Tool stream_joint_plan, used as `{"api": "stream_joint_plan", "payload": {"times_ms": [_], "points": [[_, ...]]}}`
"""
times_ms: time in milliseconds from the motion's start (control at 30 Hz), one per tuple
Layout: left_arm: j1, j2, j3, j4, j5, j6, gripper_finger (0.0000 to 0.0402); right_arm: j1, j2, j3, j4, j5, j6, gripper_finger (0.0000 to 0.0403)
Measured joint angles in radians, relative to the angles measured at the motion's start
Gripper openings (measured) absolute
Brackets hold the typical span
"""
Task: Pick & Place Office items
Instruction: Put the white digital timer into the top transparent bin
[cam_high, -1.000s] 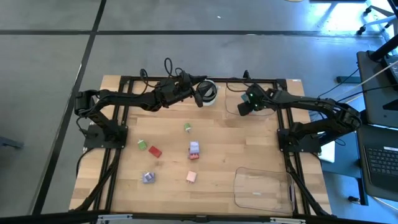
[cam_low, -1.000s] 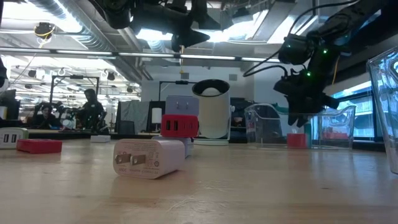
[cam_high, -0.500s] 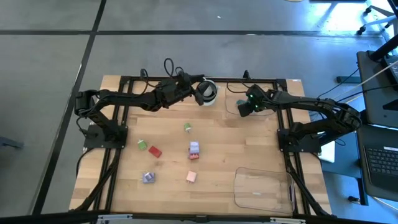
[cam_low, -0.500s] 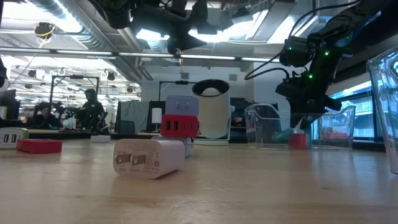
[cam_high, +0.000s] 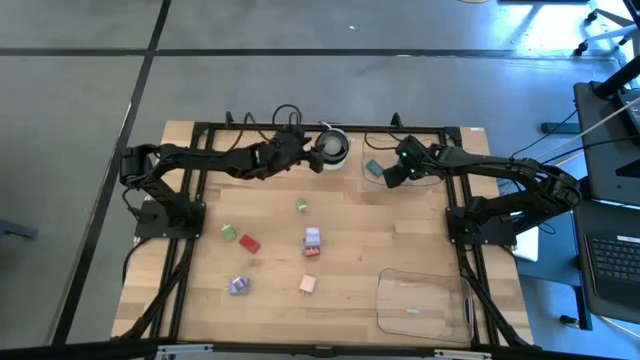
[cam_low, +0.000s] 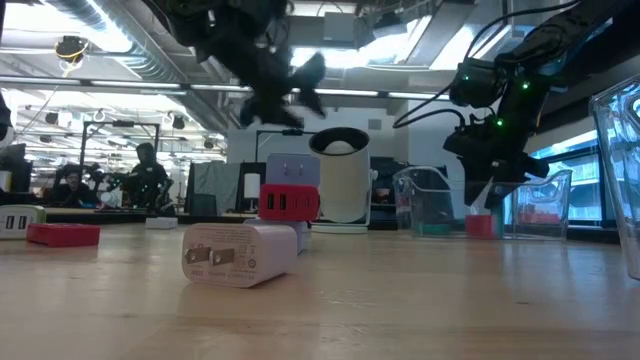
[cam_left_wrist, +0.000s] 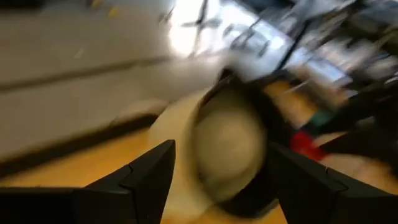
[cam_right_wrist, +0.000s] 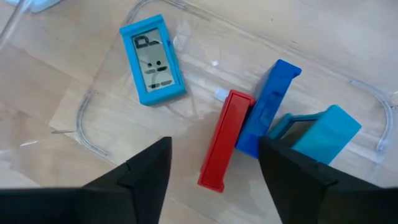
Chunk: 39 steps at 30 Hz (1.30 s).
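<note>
Several small office items lie loose on the wooden table: two green, a red, a lilac-blue, a lilac and a pink one. In the clear tray at the far right, a flat teal piece lies on its back. A red, a blue and another teal piece lean together there. My right gripper hangs open above them, pointing steeply down. My left gripper is open in the air beside the round white-and-black object.
A second clear tray lies at the near right corner. The round white-and-black object stands at the far edge between the two arms. In the low view a white blocky piece lies nearest, with a red one behind it.
My right gripper has opened and let go of a teal piece, which has dropped into the far tray and now lies flat there. My left gripper has sunk and tipped downward toward the round white-and-black object, rolling a little.
</note>
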Motion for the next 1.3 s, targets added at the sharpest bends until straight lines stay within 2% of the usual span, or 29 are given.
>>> {"api": "stream_joint_plan", "payload": {"times_ms": [233, 367, 467, 567, 733, 1067, 1300], "points": [[0.035, -0.001, 0.0, -0.459, -0.08, -0.324, 0.0247, 0.0, 0.0, 0.0, -0.001, -0.016, -0.044, 0.0262], [0.073, -0.001, 0.0, -0.716, -0.068, -0.459, 0.0248, 0.0, 0.0, 0.0, -0.001, -0.037, -0.06, 0.0263], [0.109, 0.004, -0.01, -0.83, -0.011, -0.522, 0.0255, 0.0, 0.0, 0.0, 0.0, -0.05, -0.063, 0.0263], [0.155, 0.005, -0.054, -0.836, 0.088, -0.534, 0.0268, -0.001, 0.0, 0.001, 0.0, -0.053, -0.071, 0.0263], [0.233, 0.006, -0.117, -0.83, 0.157, -0.558, 0.0287, 0.0, 0.0, 0.001, 0.0, -0.053, -0.075, 0.0263], [0.319, 0.006, -0.186, -0.801, 0.149, -0.58, 0.029, 0.0, 0.0, 0.001, 0.0, -0.053, -0.087, 0.0263], [0.337, 0.001, -0.272, -0.671, 0.187, -0.619, 0.029, -0.005, 0.0, 0.002, 0.0, -0.051, -0.102, 0.0263]]}}
